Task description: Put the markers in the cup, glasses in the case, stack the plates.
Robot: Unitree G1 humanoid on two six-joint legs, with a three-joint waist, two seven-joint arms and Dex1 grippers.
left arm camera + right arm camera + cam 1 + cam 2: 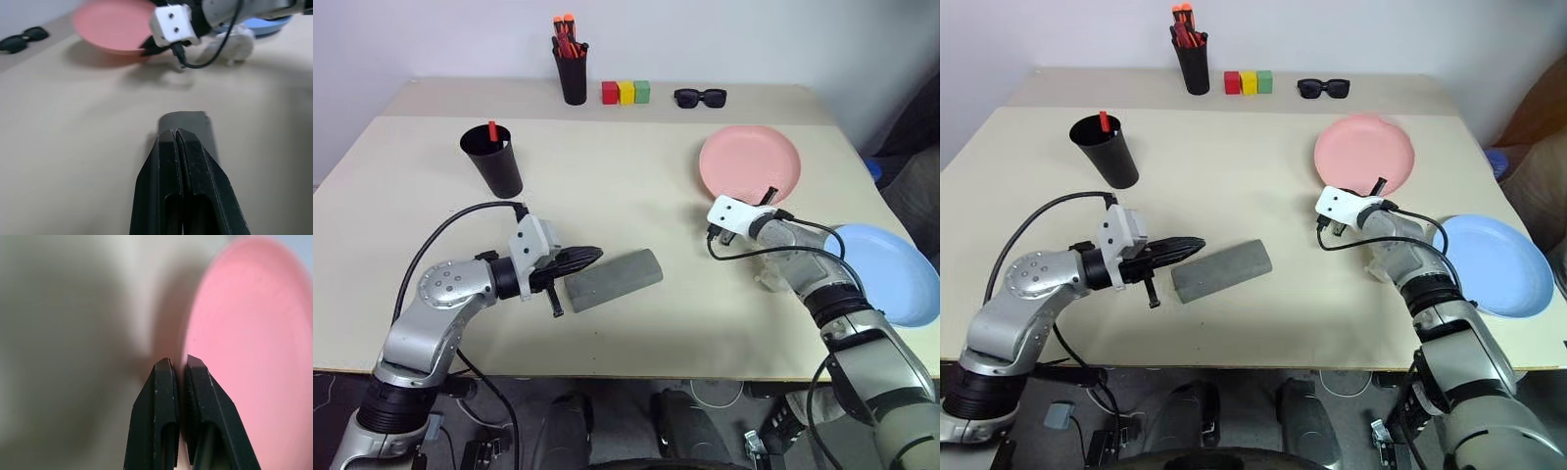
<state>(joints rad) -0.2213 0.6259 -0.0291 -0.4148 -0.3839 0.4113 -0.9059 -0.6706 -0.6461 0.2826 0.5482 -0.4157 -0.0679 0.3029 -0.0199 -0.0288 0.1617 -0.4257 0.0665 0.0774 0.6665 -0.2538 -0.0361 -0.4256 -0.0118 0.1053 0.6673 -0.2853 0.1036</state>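
The grey case [615, 279] lies closed near the table's middle front. My left gripper [595, 254] is shut and empty, its tips at the case's left end [195, 122]. The salmon pink plate [749, 162] sits at the right. My right gripper [178, 361] is shut on the pink plate's near rim, one finger on each side of the edge. The light blue plate [891, 269] lies at the table's right edge, beside my right forearm. The black cup [492, 160] stands at the left with a red-capped marker [493, 129] upright in it. The glasses are at the back.
At the back stand a narrow black pen holder [572, 69] with orange-capped markers, three small coloured blocks [626, 92] and chunky black sunglasses [700, 96]. The blue plate overhangs the table's right edge.
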